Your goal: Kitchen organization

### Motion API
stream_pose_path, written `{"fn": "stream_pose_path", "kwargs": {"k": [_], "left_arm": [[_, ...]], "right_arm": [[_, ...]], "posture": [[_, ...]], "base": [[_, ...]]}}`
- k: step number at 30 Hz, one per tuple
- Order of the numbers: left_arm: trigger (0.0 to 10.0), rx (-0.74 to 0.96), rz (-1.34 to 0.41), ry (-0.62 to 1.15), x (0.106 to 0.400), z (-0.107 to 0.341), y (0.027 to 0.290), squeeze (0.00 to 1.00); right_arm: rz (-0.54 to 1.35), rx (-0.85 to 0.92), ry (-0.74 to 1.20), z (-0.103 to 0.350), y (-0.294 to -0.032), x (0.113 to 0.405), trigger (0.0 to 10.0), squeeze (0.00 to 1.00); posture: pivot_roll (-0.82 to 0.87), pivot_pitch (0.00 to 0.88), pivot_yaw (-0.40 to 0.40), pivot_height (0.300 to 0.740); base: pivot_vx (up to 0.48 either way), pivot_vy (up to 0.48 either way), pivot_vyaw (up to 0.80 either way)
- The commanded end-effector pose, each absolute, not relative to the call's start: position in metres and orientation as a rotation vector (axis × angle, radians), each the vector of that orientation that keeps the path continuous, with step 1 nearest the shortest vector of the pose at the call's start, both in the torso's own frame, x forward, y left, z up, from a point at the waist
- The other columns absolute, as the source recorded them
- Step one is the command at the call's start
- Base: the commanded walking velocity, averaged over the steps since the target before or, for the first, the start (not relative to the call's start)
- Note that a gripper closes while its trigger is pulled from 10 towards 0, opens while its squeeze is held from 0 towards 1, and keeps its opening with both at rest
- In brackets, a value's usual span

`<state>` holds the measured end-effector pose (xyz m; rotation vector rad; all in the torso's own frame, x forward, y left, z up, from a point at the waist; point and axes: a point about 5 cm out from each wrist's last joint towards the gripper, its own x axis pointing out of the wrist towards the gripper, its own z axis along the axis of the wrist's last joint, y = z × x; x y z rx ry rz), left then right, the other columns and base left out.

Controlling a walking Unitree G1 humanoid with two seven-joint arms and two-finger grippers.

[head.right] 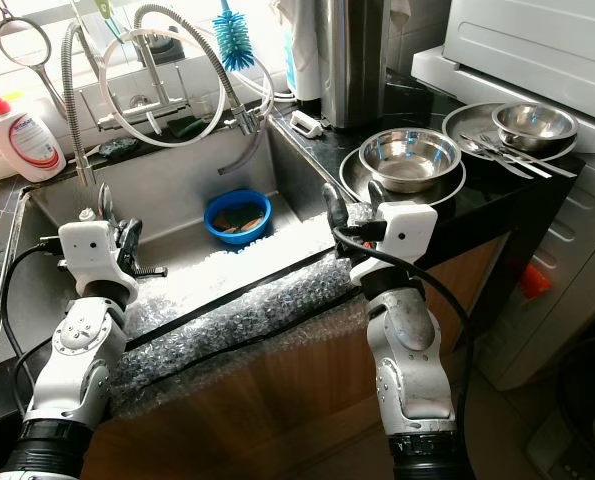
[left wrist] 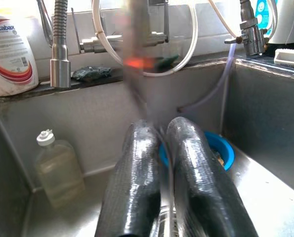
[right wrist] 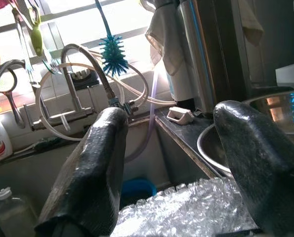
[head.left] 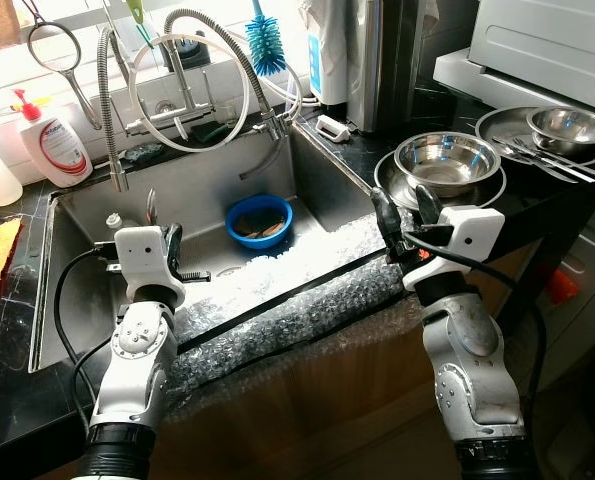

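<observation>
Bubble wrap (head.left: 307, 310) lines the sink's (head.left: 317, 190) front edge. Left tool (head.left: 157, 222), fingers nearly together, grips a thin metal utensil (left wrist: 137, 64) above the basin. Right tool (head.left: 399, 208), fingers wide apart, hovers over the wrap just beside the steel bowl (head.left: 445, 160) on the worktop (head.left: 537, 200). Farther in: blue bowl (head.left: 259, 218), clear bottle (left wrist: 58, 165), then the faucet (head.left: 192, 80).
</observation>
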<state>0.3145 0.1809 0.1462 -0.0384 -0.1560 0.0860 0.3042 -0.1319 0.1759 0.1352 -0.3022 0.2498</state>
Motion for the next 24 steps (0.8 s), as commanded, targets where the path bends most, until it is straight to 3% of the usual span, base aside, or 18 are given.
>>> {"fn": "stream_pose_path", "kwargs": {"k": [1, 14, 15, 16, 24], "left_arm": [[10.0, -0.033, 0.102, -0.151, 0.315, 0.145, 0.186, 1.00], [10.0, -0.045, 0.103, -0.187, 0.314, 0.151, 0.183, 1.00], [10.0, -0.048, 0.101, -0.200, 0.314, 0.153, 0.183, 0.83], [10.0, -0.045, 0.094, -0.227, 0.314, 0.156, 0.182, 0.00], [10.0, 0.018, 0.069, -0.328, 0.309, 0.172, 0.176, 0.00]], "right_arm": [[0.264, 0.126, -0.300, 0.177, -0.126, 0.307, 10.0, 0.00], [0.269, 0.119, -0.289, 0.176, -0.125, 0.309, 10.0, 0.00], [0.269, 0.119, -0.290, 0.176, -0.125, 0.310, 10.0, 0.00], [0.269, 0.120, -0.292, 0.176, -0.125, 0.310, 10.0, 0.00], [0.241, 0.106, -0.289, 0.174, -0.127, 0.311, 10.0, 0.00]], "posture": [[-0.20, 0.000, 0.145, 0.740], [-0.21, 0.000, 0.142, 0.740], [-0.21, 0.000, 0.142, 0.740], [-0.21, 0.000, 0.142, 0.740], [-0.20, 0.000, 0.143, 0.740]], "base": [[0.000, 0.000, 0.00], [0.000, 0.000, 0.00], [0.000, 0.000, 0.00], [0.000, 0.000, 0.00], [0.000, 0.000, 0.00]]}}
